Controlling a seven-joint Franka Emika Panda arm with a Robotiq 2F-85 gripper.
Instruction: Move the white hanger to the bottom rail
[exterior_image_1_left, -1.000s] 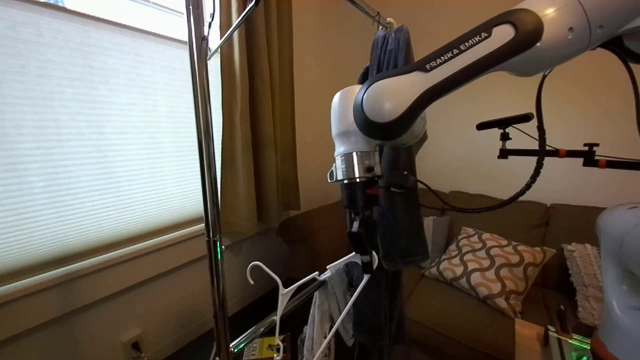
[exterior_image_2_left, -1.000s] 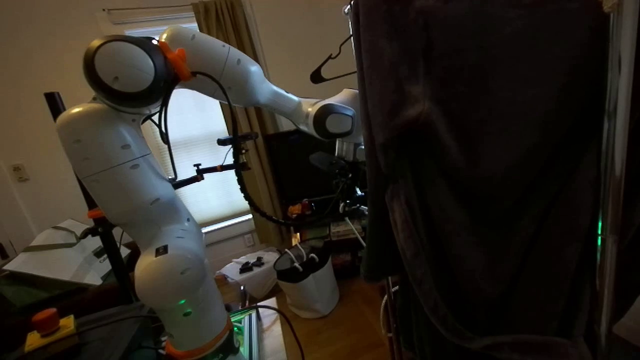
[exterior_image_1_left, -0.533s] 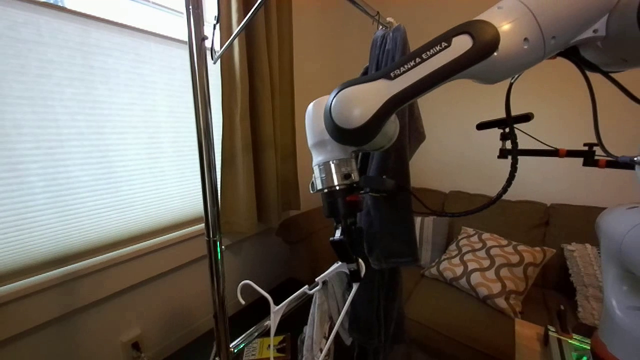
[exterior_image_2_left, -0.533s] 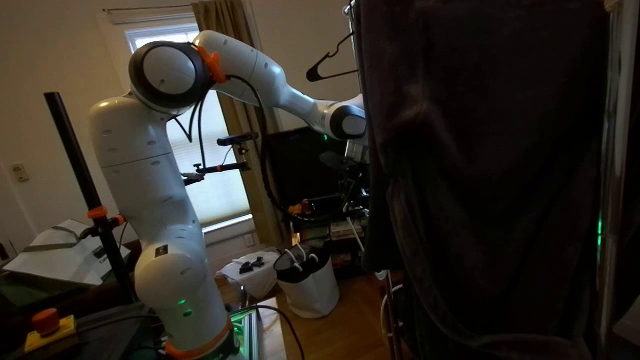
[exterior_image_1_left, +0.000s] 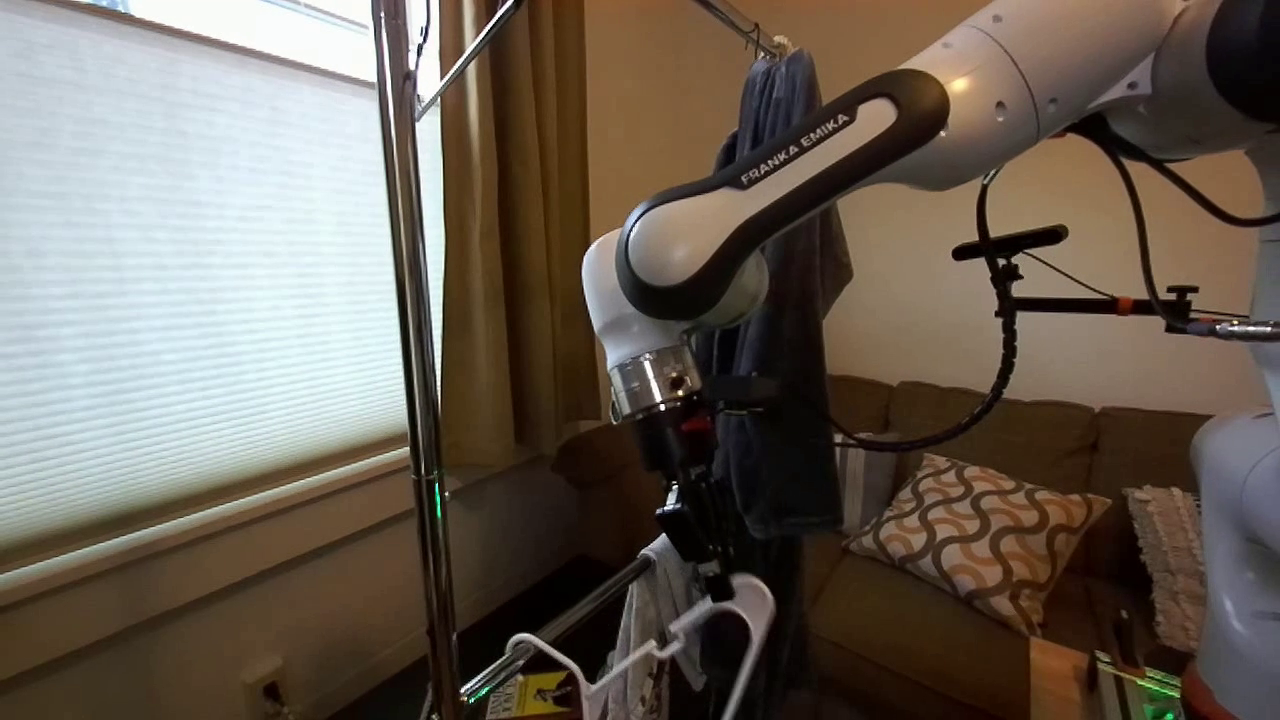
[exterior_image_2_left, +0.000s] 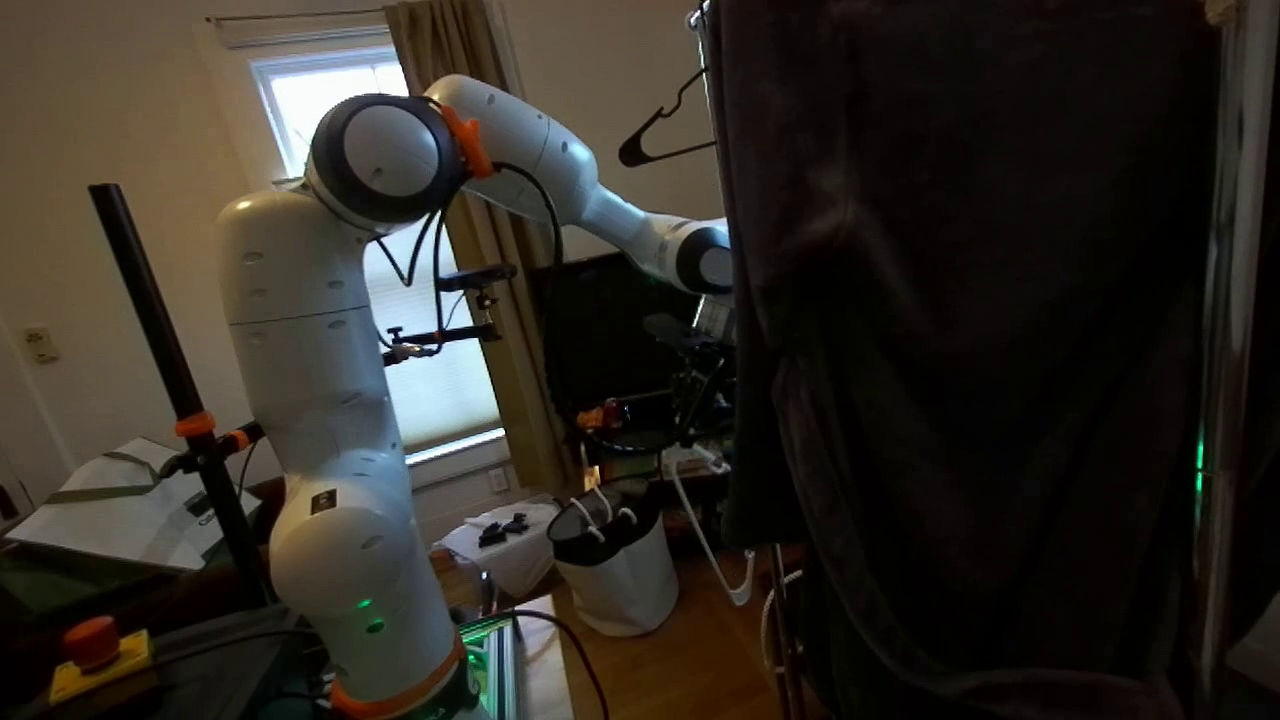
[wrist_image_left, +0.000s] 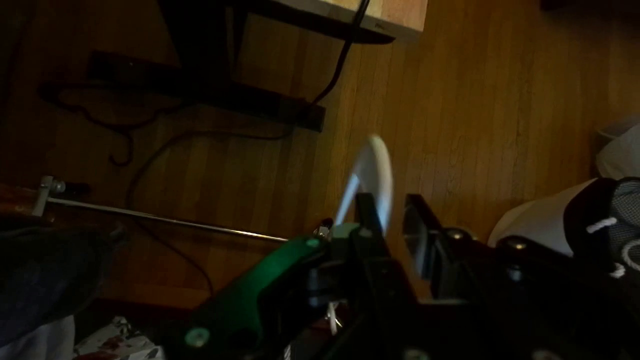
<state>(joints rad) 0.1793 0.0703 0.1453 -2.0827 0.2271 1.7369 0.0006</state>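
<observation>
Jaws are standing slightly spread at the white hanger, one finger of the gripper covering part of its rounded end in the wrist view. Tilting, the hanger is overlapping the bottom rail in an exterior view; whether touching, I cannot tell. Grey cloth is draping over that rail, dark blue clothing hanging behind.

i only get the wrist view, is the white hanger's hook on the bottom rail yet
Observer: In an exterior view, the hook of the white hanger overlaps the bottom rail near the post; can't tell if it's seated.
Operator: is the hanger level
Observer: No, in an exterior view its visible part slants steeply down from just under the claw.
Operator: anything hanging higher up
Observer: Yes, in an exterior view dark clothing hangs from an upper rail.
</observation>
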